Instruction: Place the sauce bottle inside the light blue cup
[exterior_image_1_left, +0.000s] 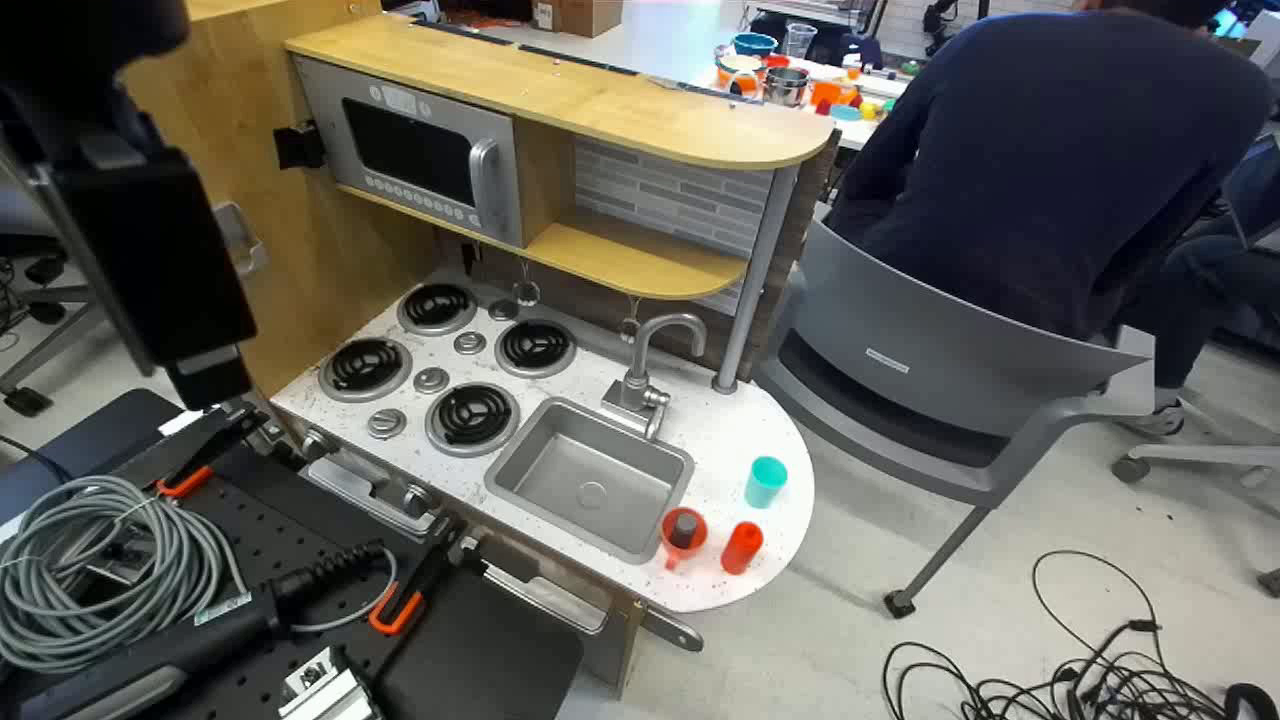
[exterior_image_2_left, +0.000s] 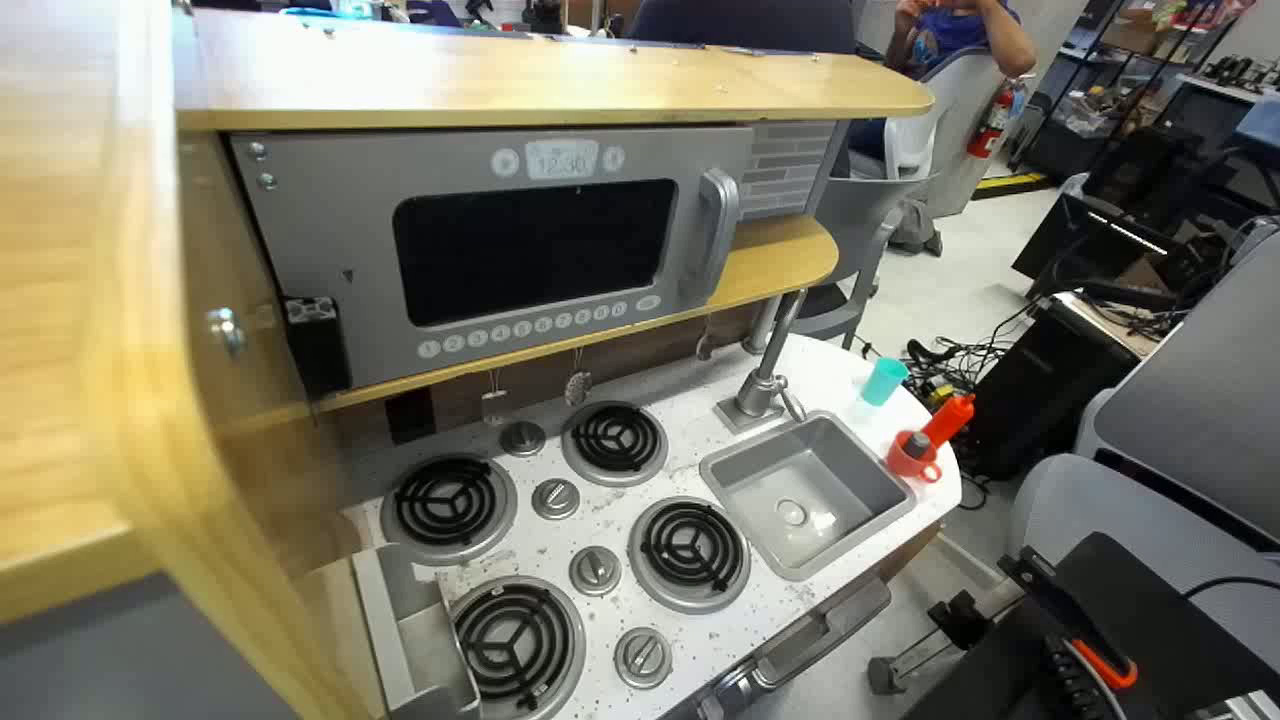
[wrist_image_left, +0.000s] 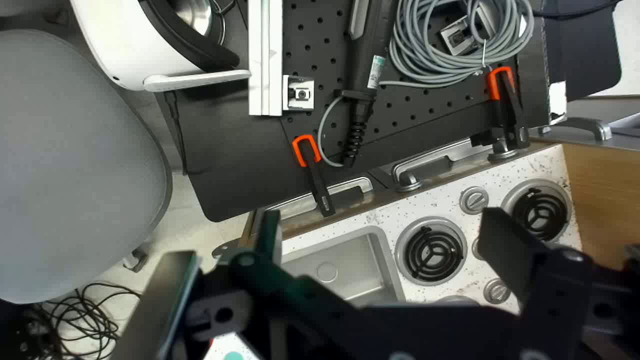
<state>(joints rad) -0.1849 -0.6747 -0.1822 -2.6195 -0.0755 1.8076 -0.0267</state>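
Note:
The light blue cup (exterior_image_1_left: 766, 482) stands upright on the rounded end of the white counter; it also shows in an exterior view (exterior_image_2_left: 884, 381). The red sauce bottle (exterior_image_1_left: 742, 547) stands upright near it, apart from the cup; its narrow nozzle shows in an exterior view (exterior_image_2_left: 948, 418). A red cup with a handle (exterior_image_1_left: 683, 532) sits beside the bottle with a dark brown object in it. My gripper (wrist_image_left: 384, 217) is open and empty, high above the counter. In an exterior view, black gripper parts (exterior_image_1_left: 205, 370) fill the upper left, far from cup and bottle.
A grey sink (exterior_image_1_left: 592, 480) with a faucet (exterior_image_1_left: 640, 370) lies left of the cups. Black stove burners (exterior_image_1_left: 473, 415) are farther left. A microwave (exterior_image_1_left: 410, 150) and wooden shelf (exterior_image_1_left: 650, 255) overhang the back. A black table (wrist_image_left: 225, 165) with cable and clamps adjoins the counter's front.

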